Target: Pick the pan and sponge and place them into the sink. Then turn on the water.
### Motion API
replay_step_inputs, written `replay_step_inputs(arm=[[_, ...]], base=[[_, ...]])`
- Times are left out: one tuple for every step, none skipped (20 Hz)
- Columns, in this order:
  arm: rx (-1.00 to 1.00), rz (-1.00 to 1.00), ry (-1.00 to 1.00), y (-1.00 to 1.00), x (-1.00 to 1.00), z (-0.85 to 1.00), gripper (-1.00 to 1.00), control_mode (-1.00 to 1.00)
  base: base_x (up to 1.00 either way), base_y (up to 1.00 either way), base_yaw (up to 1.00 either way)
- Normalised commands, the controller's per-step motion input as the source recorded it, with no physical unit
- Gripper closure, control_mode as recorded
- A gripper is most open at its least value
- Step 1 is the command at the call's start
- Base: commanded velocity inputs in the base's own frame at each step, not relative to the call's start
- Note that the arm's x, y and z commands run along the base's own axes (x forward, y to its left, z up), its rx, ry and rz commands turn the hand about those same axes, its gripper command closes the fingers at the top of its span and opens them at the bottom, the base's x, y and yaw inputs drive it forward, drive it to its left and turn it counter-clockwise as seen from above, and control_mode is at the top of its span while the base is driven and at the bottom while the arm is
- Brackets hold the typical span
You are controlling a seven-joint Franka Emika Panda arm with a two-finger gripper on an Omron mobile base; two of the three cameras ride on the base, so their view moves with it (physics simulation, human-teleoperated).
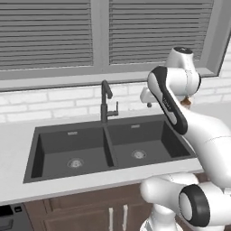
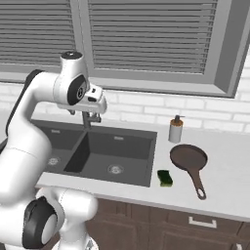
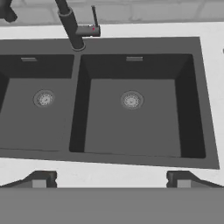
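The dark reddish-brown pan (image 2: 188, 157) lies on the white counter right of the sink, its long handle pointing toward the front edge. The small green and yellow sponge (image 2: 165, 178) sits just left of the pan, close to the sink's right rim. Both basins of the dark grey double sink (image 2: 128, 149) (image 1: 76, 151) (image 3: 131, 135) hold nothing. My gripper (image 3: 111, 180) (image 2: 90, 110) hangs open and empty high over the sink near the faucet, well left of the pan and sponge. No water comes from the faucet (image 1: 105, 101) (image 3: 70, 24).
A white soap bottle (image 2: 175, 129) with a pump stands on the counter behind the pan. The tiled wall and a window with blinds rise behind the sink. Bare counter (image 2: 229, 166) lies right of the pan.
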Motion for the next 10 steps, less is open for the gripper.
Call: replay_step_inputs(arm=[[0.0,0.0,0.0,0.0,0.0,0.0,-1.0,1.0],[0.0,0.0,0.0,0.0,0.0,0.0,-1.0,1.0],[0.0,0.0,0.0,0.0,0.0,0.0,-1.0,1.0],[0.0,0.0,0.0,0.0,0.0,0.0,-1.0,1.0],[0.0,0.0,0.0,0.0,0.0,0.0,-1.0,1.0],[0.0,0.0,0.0,0.0,0.0,0.0,-1.0,1.0],[0.0,0.0,0.0,0.0,0.0,0.0,-1.0,1.0],[0.0,0.0,0.0,0.0,0.0,0.0,-1.0,1.0],[0.0,0.0,0.0,0.0,0.0,0.0,-1.0,1.0],[0.0,0.0,0.0,0.0,0.0,0.0,-1.0,1.0]], base=[[0.88,0.0,-0.03],[0.89,0.0,-0.03],[0.84,0.0,-0.02],[0.74,0.0,-0.02],[0.59,0.0,0.0],[0.52,-0.11,0.0],[0.39,-0.16,0.0],[0.18,-0.2,0.0],[0.07,-0.19,0.0],[0.0,-0.02,0.0]])
